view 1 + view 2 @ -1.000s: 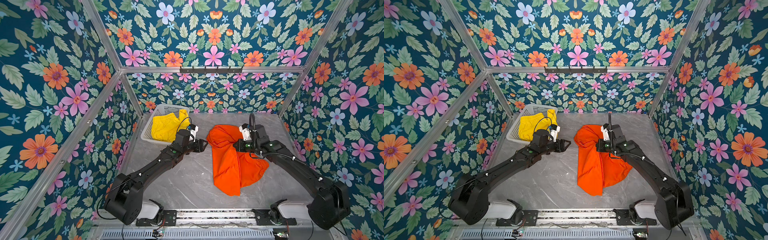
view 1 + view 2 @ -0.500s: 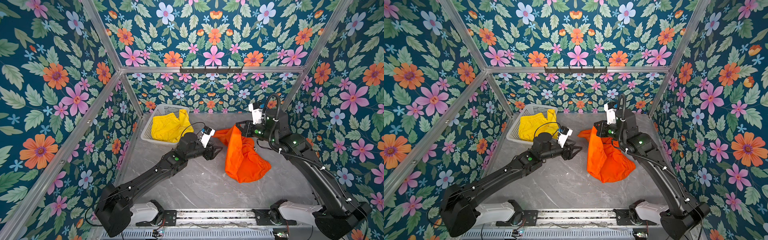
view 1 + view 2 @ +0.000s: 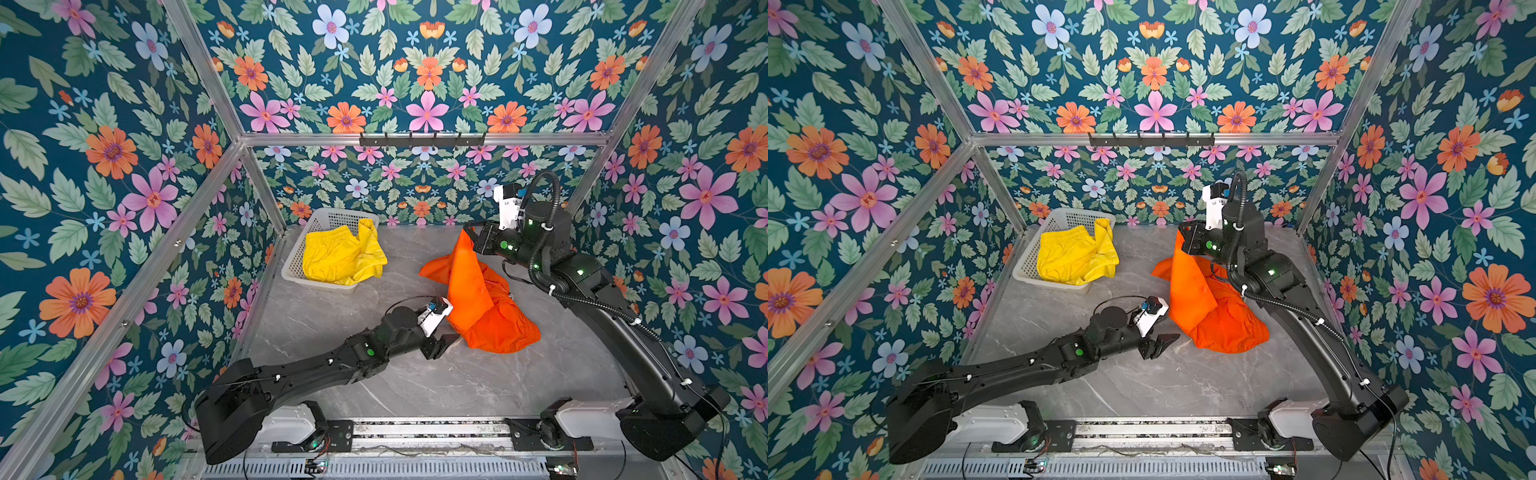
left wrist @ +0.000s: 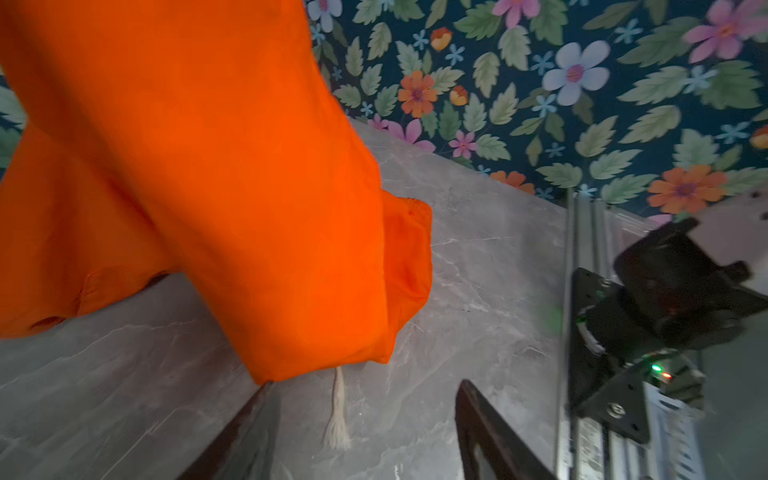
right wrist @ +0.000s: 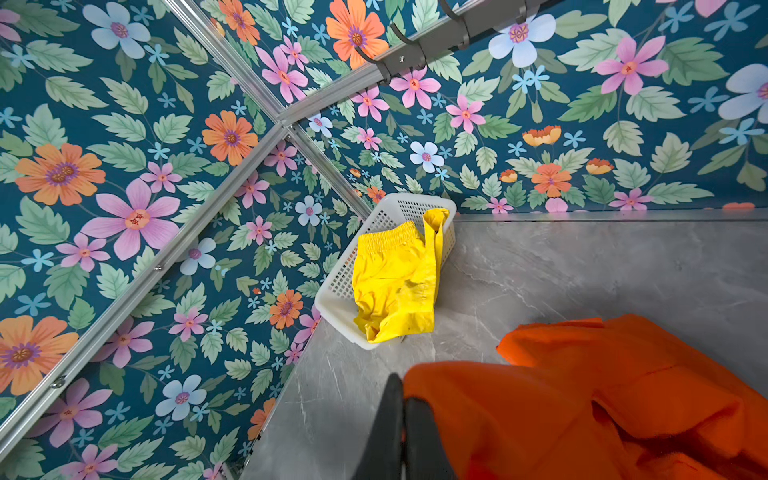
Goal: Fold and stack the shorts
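Note:
My right gripper [image 3: 471, 237] [image 5: 401, 395] is shut on a top edge of the orange shorts [image 3: 478, 299] [image 3: 1208, 307] and holds it well above the table. The rest of the cloth hangs down, and its lower part is bunched on the grey tabletop. Low at the left foot of the hanging cloth, my left gripper [image 3: 446, 343] [image 4: 363, 399] is open with nothing between its fingers. A white drawstring [image 4: 338, 415] dangles from the orange hem [image 4: 199, 174] between them. The yellow shorts [image 3: 340, 257] [image 5: 395, 282] lie crumpled in the basket.
The white perforated basket [image 3: 328, 216] [image 5: 340, 286] stands at the back left corner of the table. A hook rail [image 3: 422, 139] runs along the back wall. Floral walls close in three sides. The right arm's base [image 4: 665, 299] and the front rail [image 3: 415, 432] sit at the near edge.
My right gripper has lifted the orange shorts off the table, up and back. My left gripper has swung from near the basket toward the front right, to the hanging hem, and has opened wider.

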Available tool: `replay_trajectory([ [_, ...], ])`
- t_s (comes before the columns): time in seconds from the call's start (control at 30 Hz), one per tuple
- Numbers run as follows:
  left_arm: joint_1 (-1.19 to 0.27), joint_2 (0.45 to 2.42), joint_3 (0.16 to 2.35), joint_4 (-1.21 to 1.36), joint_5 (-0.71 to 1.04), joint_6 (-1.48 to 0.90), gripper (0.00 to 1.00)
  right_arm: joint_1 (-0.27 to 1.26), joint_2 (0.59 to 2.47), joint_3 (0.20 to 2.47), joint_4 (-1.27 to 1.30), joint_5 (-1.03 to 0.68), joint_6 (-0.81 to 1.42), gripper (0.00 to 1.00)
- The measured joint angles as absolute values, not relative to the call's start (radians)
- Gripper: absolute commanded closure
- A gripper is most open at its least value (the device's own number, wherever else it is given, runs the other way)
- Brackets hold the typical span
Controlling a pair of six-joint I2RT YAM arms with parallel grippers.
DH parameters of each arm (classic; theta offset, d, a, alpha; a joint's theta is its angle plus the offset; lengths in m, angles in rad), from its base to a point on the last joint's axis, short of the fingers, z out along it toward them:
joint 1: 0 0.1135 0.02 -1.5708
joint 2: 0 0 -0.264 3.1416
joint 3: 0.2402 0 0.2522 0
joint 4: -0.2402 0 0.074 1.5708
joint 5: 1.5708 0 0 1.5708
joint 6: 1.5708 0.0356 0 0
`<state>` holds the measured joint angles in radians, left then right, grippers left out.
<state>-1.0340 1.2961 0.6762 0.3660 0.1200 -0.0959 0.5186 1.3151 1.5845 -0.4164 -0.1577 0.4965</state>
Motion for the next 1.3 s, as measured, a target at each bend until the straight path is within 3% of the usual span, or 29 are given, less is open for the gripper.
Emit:
replay_trajectory([
  [0.13, -1.035, 1.359, 0.653, 0.487, 0.017, -0.100, 0.19, 0.532, 1.315, 1.602, -0.413, -0.167, 0.494, 1.00],
  [0.27, -1.035, 1.448, 0.696, 0.596, -0.030, -0.106, 0.22, 0.538, 1.315, 1.604, -0.408, -0.181, 0.495, 1.00],
  [0.3, -1.035, 1.472, 0.707, 0.629, -0.035, -0.107, 0.29, 0.538, 1.315, 1.604, -0.408, -0.183, 0.495, 1.00],
  [0.4, -1.034, 1.526, 0.730, 0.691, -0.059, -0.114, 0.69, 0.542, 1.315, 1.614, -0.410, -0.196, 0.495, 1.00],
  [0.6, -1.034, 1.409, 0.742, 0.646, -0.133, -0.118, 1.00, 0.542, 1.288, 1.659, -0.426, -0.183, 0.467, 1.00],
  [0.93, -1.035, 1.020, 1.069, 0.032, -0.402, -0.052, 1.00, 0.547, 1.237, 1.699, -0.423, -0.202, 0.451, 1.00],
  [1.3, -1.034, 1.121, 1.566, -0.447, -0.558, 0.198, 1.00, 0.542, 1.361, 1.747, -0.445, -0.194, 0.440, 1.00],
])
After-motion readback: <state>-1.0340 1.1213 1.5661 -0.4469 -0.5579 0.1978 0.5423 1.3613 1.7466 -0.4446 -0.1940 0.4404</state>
